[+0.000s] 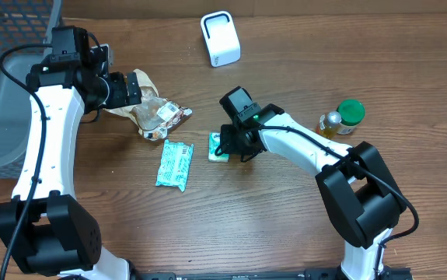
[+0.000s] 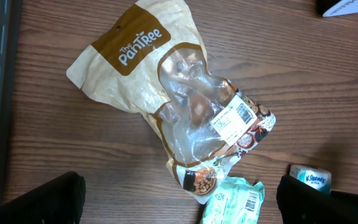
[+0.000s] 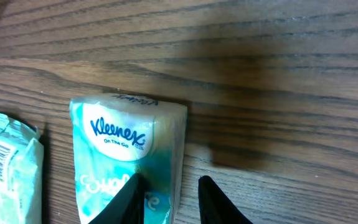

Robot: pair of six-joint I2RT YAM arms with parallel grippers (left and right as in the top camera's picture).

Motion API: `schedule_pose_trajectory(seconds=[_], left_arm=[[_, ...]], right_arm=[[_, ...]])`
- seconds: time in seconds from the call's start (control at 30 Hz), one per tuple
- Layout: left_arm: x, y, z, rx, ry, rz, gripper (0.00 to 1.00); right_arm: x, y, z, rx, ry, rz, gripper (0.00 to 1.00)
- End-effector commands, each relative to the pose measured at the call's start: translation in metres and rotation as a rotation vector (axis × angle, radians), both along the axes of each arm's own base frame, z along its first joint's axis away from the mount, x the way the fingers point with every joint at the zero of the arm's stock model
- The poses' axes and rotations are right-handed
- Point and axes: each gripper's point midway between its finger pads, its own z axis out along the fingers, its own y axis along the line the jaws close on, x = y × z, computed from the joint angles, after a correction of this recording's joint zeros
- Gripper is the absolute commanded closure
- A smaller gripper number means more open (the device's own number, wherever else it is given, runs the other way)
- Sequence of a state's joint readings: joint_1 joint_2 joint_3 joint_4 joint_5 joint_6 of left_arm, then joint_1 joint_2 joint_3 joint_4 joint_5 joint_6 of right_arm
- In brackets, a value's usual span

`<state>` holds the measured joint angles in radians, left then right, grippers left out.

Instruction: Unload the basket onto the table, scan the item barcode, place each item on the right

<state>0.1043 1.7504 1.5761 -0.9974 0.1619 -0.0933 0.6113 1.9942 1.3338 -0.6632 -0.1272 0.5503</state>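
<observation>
Right gripper [image 3: 170, 182] straddling Kleenex [image 3: 126, 149] edge, jaws slightly apart; whether clamped, cannot tell. You're needing deeper, centred bite before lifting. Left gripper [image 2: 179, 186] gaping over bag [image 2: 166, 93].

Shows only part of the Kleenex pack [image 3: 129, 134] in the right wrist view; loses one end at the bottom edge, behind the right gripper [image 3: 169, 190]. Cannot tell whether those jaws pinch it. Cuts the green packet [image 3: 7, 168] at the left edge. Cannot read the label [image 2: 233, 118] on the snack bag [image 2: 147, 68]. Crops the basket [image 1: 5, 78] overhead, far left.
</observation>
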Motion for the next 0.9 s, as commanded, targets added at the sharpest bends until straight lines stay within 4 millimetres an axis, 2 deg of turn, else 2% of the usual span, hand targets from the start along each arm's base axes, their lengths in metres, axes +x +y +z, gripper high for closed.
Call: schedule_pose_trajectory(seconds=[0.0, 0.17, 0.33, 0.47, 0.87], left_arm=[[0.001, -0.005, 0.003, 0.003, -0.014, -0.039, 0.00], [0.001, -0.005, 0.003, 0.003, -0.014, -0.039, 0.00], [0.001, -0.005, 0.003, 0.003, -0.014, -0.039, 0.01], [0.001, -0.005, 0.003, 0.003, -0.014, -0.039, 0.00], [0.001, -0.005, 0.003, 0.003, -0.014, -0.039, 0.00]], right_arm=[[0.000, 0.006, 0.011, 0.028, -0.020, 0.004, 0.72], [0.004, 0.008, 0.020, 0.066, -0.017, 0.001, 0.73], [0.011, 0.013, 0.036, 0.100, -0.046, 0.001, 0.69], [0.010, 0.011, 0.035, 0.095, -0.038, 0.001, 0.65], [0.001, 0.010, 0.024, 0.079, -0.014, 0.008, 0.65]])
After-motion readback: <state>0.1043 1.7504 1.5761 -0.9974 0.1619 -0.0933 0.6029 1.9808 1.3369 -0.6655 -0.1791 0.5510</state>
